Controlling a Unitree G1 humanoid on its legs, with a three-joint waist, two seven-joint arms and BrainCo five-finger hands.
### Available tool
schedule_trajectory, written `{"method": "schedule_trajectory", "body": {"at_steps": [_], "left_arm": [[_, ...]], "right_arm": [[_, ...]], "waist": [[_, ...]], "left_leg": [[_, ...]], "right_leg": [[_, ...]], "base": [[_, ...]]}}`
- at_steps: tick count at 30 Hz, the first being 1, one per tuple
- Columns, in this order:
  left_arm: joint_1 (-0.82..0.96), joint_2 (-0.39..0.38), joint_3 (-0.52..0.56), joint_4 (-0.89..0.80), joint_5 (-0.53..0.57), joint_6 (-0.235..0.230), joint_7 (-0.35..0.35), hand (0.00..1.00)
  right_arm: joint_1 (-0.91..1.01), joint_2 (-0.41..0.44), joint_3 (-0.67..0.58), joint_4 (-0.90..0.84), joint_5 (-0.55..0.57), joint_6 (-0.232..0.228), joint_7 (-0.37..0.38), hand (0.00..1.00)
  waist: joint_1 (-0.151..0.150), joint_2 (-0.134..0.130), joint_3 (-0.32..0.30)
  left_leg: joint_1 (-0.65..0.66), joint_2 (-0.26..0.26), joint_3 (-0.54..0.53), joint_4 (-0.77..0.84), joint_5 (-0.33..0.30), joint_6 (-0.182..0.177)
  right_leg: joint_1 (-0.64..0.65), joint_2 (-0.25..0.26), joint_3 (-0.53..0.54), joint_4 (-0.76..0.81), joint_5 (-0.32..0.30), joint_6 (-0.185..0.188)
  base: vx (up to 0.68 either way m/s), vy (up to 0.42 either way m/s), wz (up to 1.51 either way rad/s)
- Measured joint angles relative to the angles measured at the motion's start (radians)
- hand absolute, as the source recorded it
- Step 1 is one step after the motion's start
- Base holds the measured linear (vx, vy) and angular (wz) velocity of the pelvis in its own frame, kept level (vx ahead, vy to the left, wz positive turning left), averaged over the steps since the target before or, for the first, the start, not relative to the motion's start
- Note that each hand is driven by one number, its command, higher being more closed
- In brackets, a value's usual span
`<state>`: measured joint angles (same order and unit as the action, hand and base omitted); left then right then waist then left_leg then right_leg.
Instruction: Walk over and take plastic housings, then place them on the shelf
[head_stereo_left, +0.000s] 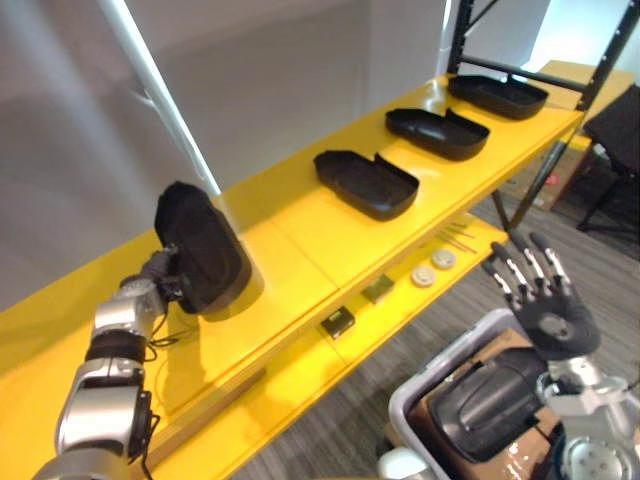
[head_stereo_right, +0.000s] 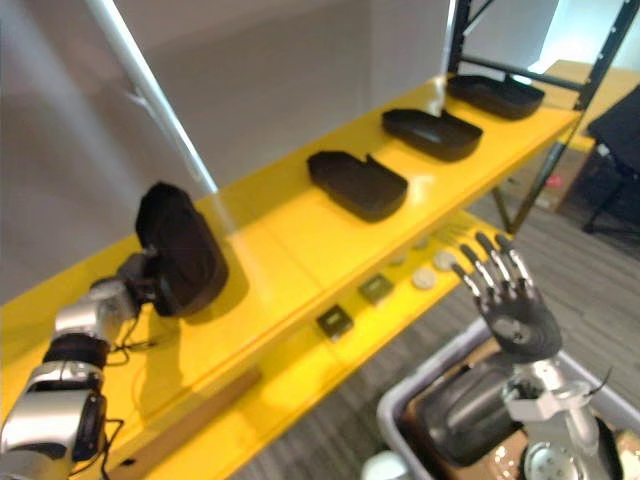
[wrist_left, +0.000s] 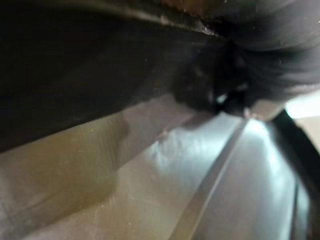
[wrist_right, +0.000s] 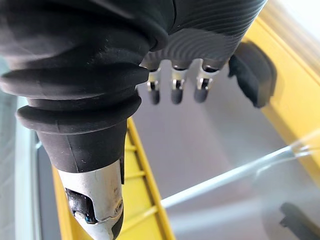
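A black plastic housing (head_stereo_left: 205, 250) stands on its edge at the left end of the yellow shelf (head_stereo_left: 300, 245). My left hand (head_stereo_left: 160, 272) grips it by its left side, and its dark shell looms close in the left wrist view (wrist_left: 100, 65). Three more housings lie flat further along the shelf: one (head_stereo_left: 365, 183), another (head_stereo_left: 437, 132) and the farthest (head_stereo_left: 497, 95). My right hand (head_stereo_left: 545, 300) hovers open and holds nothing, fingers spread, above a grey bin (head_stereo_left: 425, 400) with a dark housing (head_stereo_left: 485, 395) inside.
A lower yellow shelf carries small black boxes (head_stereo_left: 338, 322) and white discs (head_stereo_left: 432, 268). A black rack upright (head_stereo_left: 545, 170) rises at the shelf's far end. A grey wall with a slanted white strip (head_stereo_left: 160, 90) backs the shelf.
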<state>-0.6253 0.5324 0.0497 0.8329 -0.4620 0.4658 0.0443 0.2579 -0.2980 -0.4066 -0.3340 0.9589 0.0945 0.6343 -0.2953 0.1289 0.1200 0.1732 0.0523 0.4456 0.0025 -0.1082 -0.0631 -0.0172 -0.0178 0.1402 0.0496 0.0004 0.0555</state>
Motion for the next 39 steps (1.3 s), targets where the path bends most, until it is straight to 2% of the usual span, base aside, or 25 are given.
{"method": "schedule_trajectory", "body": {"at_steps": [3, 8, 12, 13, 17, 21, 25, 31, 36, 39], "left_arm": [[0.001, -0.018, -0.031, 0.009, 0.010, 0.035, 0.037, 1.00], [-0.001, -0.037, -0.049, 0.003, 0.065, 0.044, 0.109, 1.00], [-0.019, -0.043, -0.072, 0.005, 0.106, 0.060, 0.120, 1.00], [-0.025, -0.051, -0.072, 0.012, 0.117, 0.061, 0.134, 0.00], [-0.042, -0.063, -0.070, 0.035, 0.116, 0.060, 0.189, 0.00], [-0.050, -0.062, -0.061, 0.054, 0.116, 0.053, 0.194, 0.00], [-0.050, -0.061, -0.048, 0.055, 0.112, 0.032, 0.210, 0.00], [-0.060, -0.063, -0.023, 0.058, 0.038, -0.018, 0.292, 0.00], [-0.100, -0.062, -0.015, 0.065, 0.058, -0.038, 0.320, 0.00], [-0.132, -0.058, -0.011, 0.066, 0.127, -0.039, 0.311, 0.00]], "right_arm": [[-0.003, 0.000, 0.007, 0.000, 0.000, 0.001, -0.002, 0.00], [-0.020, 0.000, 0.045, 0.000, 0.000, 0.001, -0.009, 0.00], [-0.022, 0.001, 0.064, -0.001, 0.001, 0.000, -0.042, 0.00], [-0.022, 0.003, 0.074, -0.001, 0.001, 0.000, -0.050, 0.00], [-0.016, 0.008, 0.079, -0.001, 0.001, 0.000, -0.070, 0.00], [-0.004, 0.009, 0.077, 0.000, 0.000, 0.000, -0.069, 0.00], [0.004, 0.009, 0.076, 0.000, 0.001, 0.000, -0.062, 0.00], [0.004, 0.013, 0.076, 0.001, 0.000, 0.000, -0.056, 0.00], [0.001, 0.017, 0.084, 0.009, 0.009, -0.014, -0.042, 0.00], [-0.011, 0.016, 0.107, 0.031, 0.010, -0.043, -0.025, 0.00]], "waist": [[0.000, -0.001, 0.007], [-0.003, -0.003, 0.008], [-0.015, -0.010, 0.013], [-0.015, -0.010, 0.013], [-0.018, -0.011, 0.014], [-0.021, -0.012, 0.015], [-0.020, -0.015, 0.029], [-0.021, -0.020, 0.047], [-0.018, -0.023, 0.050], [-0.015, -0.023, 0.050]], "left_leg": [[-0.001, 0.000, 0.000, -0.010, 0.001, 0.002], [0.000, 0.000, -0.008, -0.011, 0.004, 0.006], [0.000, 0.001, -0.026, -0.011, 0.007, 0.006], [-0.001, 0.002, -0.025, -0.011, 0.007, 0.006], [0.000, 0.003, -0.020, -0.011, 0.007, 0.006], [0.003, 0.004, -0.010, -0.011, 0.007, 0.006], [0.006, 0.005, 0.001, -0.011, 0.007, 0.006], [0.006, 0.006, 0.002, -0.011, 0.007, 0.006], [0.001, 0.005, 0.002, -0.011, 0.007, 0.006], [0.001, 0.005, 0.001, -0.011, 0.008, 0.005]], "right_leg": [[0.001, 0.000, -0.004, -0.007, 0.004, 0.000], [0.019, -0.002, -0.018, -0.033, 0.021, 0.000], [0.034, -0.005, -0.033, -0.050, 0.026, -0.002], [0.036, -0.005, -0.033, -0.057, 0.030, -0.002], [0.040, -0.004, -0.029, -0.067, 0.037, -0.004], [0.048, -0.002, -0.021, -0.088, 0.051, -0.004], [0.051, 0.000, -0.005, -0.096, 0.055, -0.006], [0.051, 0.001, -0.004, -0.096, 0.057, -0.004], [0.045, 0.001, -0.004, -0.096, 0.061, -0.004], [0.046, 0.001, -0.005, -0.096, 0.061, -0.004]], "base": [[-0.05, -0.015, 0.06], [-0.01, -0.010, 0.04], [-0.01, -0.010, 0.13], [0.00, 0.000, 0.00], [-0.01, -0.004, -0.01], [-0.03, -0.017, -0.07], [-0.04, -0.026, -0.08], [-0.02, -0.018, -0.01], [0.00, 0.000, 0.00], [-0.01, -0.010, 0.00]]}}
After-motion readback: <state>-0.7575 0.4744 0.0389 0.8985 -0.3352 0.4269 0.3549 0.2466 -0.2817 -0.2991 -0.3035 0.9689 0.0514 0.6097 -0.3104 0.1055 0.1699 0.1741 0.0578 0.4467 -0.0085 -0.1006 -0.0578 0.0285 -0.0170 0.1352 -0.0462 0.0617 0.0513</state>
